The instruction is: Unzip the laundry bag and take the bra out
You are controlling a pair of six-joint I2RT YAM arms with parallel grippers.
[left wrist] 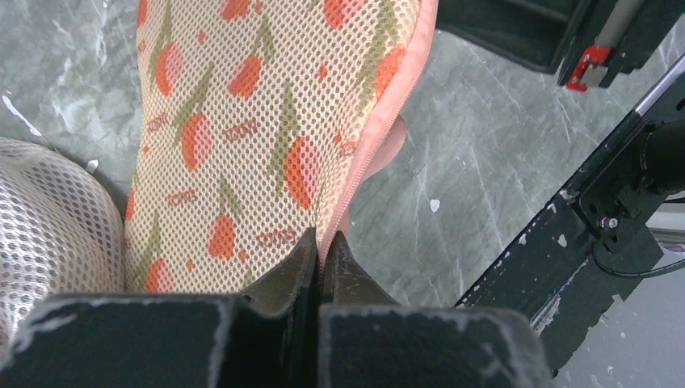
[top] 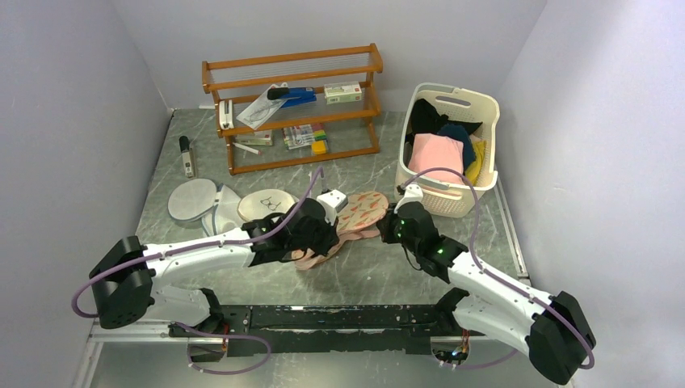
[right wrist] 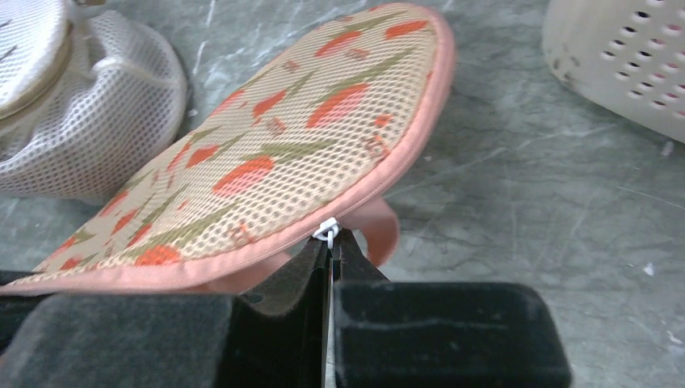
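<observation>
The peach-pink laundry bag (top: 355, 217) with orange-red leafy print lies mid-table between my two grippers. My left gripper (top: 321, 229) is shut on the bag's pink zipper edge, seen up close in the left wrist view (left wrist: 325, 242), with the mesh lobe (left wrist: 266, 121) stretching away from the fingers. My right gripper (top: 391, 227) is shut on the white zipper pull (right wrist: 326, 232) at the pink trim of the bag's lobe (right wrist: 275, 162). A pink loop (right wrist: 381, 234) hangs under that edge. The bra does not show.
Round white mesh bags (top: 194, 200) with beige tops lie left of the bag, one also in the right wrist view (right wrist: 89, 113). A cream laundry basket (top: 447, 149) of clothes stands at right. A wooden shelf (top: 292, 105) stands at the back.
</observation>
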